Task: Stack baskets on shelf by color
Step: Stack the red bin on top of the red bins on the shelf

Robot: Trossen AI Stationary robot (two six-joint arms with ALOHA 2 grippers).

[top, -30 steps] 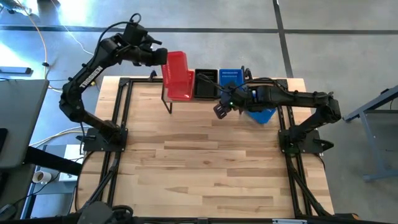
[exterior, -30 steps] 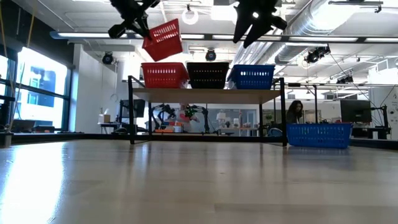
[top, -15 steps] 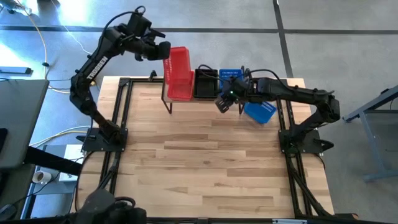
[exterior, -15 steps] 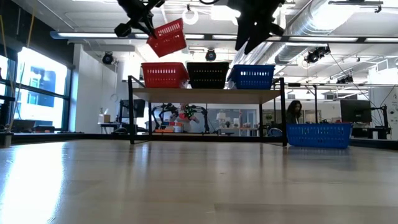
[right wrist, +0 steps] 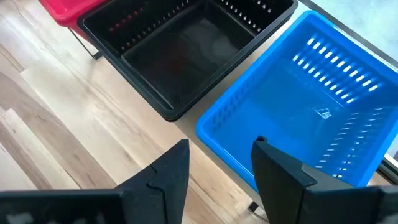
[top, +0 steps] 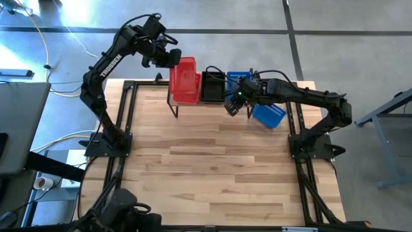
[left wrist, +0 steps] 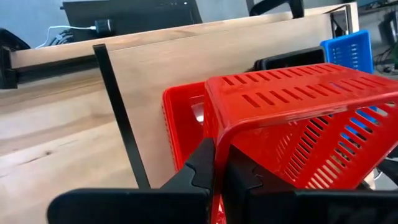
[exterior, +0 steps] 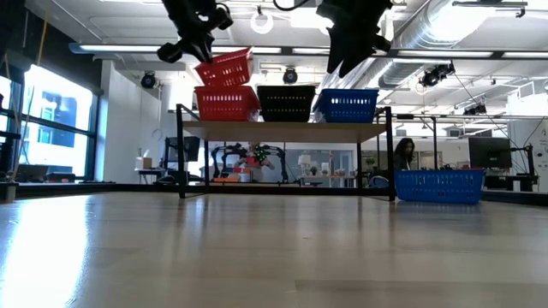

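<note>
One red basket [exterior: 225, 68], pinched in left claw [left wrist: 219, 167], hung tilted over shelf's red basket [exterior: 226, 103]; nesting needs levelling; right claw [right wrist: 219, 165] open.

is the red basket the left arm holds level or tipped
Tipped: the held red basket hangs slanted above the red stack, one end higher.

Two dark jointed arms, white lettering on the left arm [top: 106, 67], black claw fingers [right wrist: 165, 180].
</note>
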